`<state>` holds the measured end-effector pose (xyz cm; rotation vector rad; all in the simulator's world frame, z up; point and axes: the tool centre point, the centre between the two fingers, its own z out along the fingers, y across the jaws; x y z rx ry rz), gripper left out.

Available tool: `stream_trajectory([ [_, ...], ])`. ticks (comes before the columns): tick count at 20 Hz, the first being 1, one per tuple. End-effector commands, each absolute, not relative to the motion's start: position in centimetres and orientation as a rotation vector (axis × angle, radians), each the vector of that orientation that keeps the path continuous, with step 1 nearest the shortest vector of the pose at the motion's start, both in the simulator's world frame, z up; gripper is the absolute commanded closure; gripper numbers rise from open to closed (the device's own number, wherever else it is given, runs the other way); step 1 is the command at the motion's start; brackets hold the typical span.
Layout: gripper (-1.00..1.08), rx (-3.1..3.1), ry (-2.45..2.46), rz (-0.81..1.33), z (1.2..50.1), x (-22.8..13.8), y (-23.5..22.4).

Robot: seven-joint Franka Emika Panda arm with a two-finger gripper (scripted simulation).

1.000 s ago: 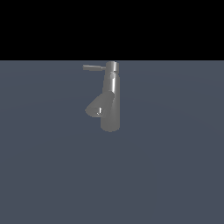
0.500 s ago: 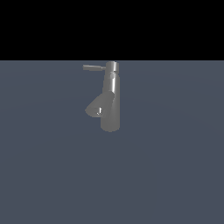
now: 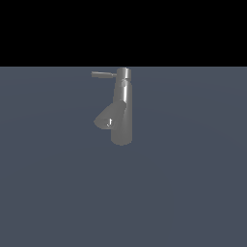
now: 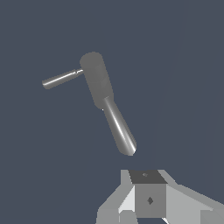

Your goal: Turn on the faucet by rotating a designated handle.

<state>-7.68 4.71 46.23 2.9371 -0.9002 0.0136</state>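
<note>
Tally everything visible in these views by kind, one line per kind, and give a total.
Faucet: 1
Handle on its top cap: 1
Spout: 1
Robot tool, seen only in the wrist view: 1
Total: 4

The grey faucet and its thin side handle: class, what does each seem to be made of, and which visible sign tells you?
The grey cylindrical faucet looks like polished metal: bright streaks run down its body. Its thin rod handle seems to be the same shiny metal, with a pale highlight along its length. Being simulator renders, the pictures show only the look.
</note>
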Motion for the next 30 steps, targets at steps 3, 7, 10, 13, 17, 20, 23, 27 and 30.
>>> stream_trajectory([
  [3,1.08,2.889,-1.053,0.012,45.0,-5.0,5.3],
  [7,1.08,2.841,-1.186,0.009,43.7,-2.6,5.7],
  [10,1.08,2.802,-1.285,0.005,42.6,-0.9,6.1],
  [13,1.08,2.759,-1.383,0.000,41.4,0.7,6.5],
  [17,1.08,2.698,-1.514,-0.009,39.6,2.9,6.9],
  [20,1.08,2.647,-1.611,-0.017,38.3,4.5,7.3],
  [23,1.08,2.593,-1.708,-0.026,36.8,6.0,7.6],
  [27,1.08,2.514,-1.836,-0.041,34.7,7.9,8.0],
  [30,1.08,2.450,-1.930,-0.054,33.0,9.2,8.3],
])
